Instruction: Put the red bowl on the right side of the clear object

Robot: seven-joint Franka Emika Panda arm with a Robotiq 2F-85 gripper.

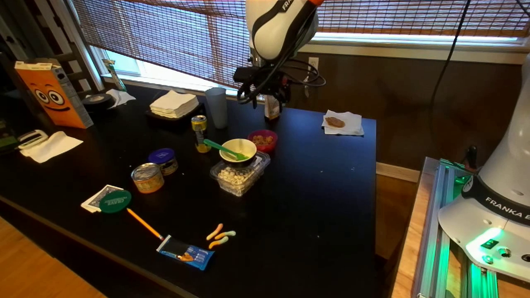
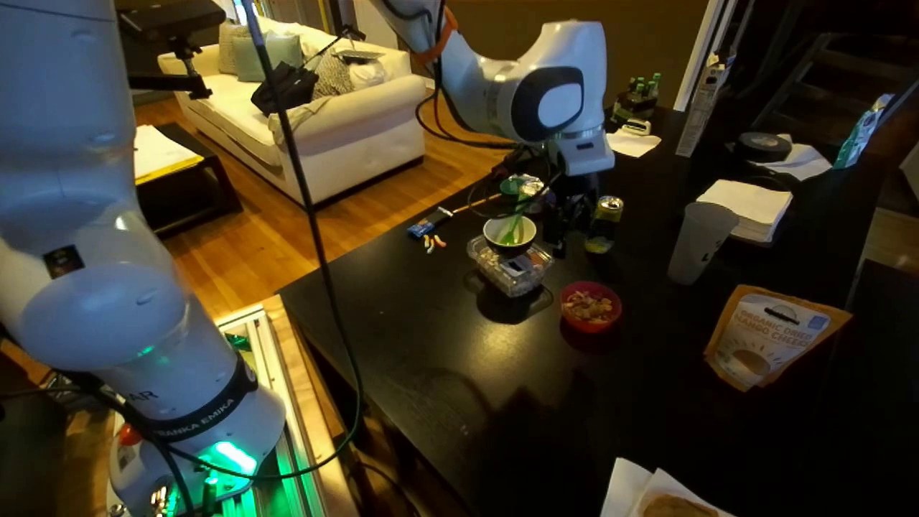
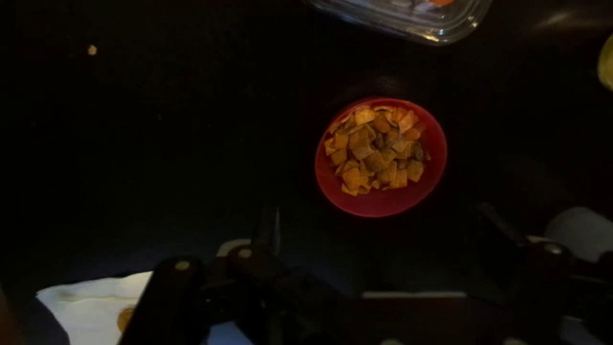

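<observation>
The red bowl [image 1: 272, 145] stands upright on the black table, filled with brown cereal-like pieces. It also shows in an exterior view [image 2: 590, 327] and in the wrist view [image 3: 435, 160]. The clear object [image 1: 261, 166], a see-through tub with pale pieces inside, stands close to it and apart from it in an exterior view [image 2: 531, 284]. Its corner shows at the top of the wrist view [image 3: 443, 34]. My gripper [image 1: 268, 106] hangs above the table. In the wrist view its open, empty fingers [image 3: 377, 208] are wide apart, with the red bowl just ahead between them.
A pale bowl [image 1: 244, 144] with a green spoon [image 1: 219, 147] rests on the tub. A yellow can [image 1: 200, 134], a grey cup [image 1: 216, 107] and an orange-white pouch [image 2: 772, 334] stand nearby. A napkin with a brown cookie [image 1: 335, 122] lies near the table edge.
</observation>
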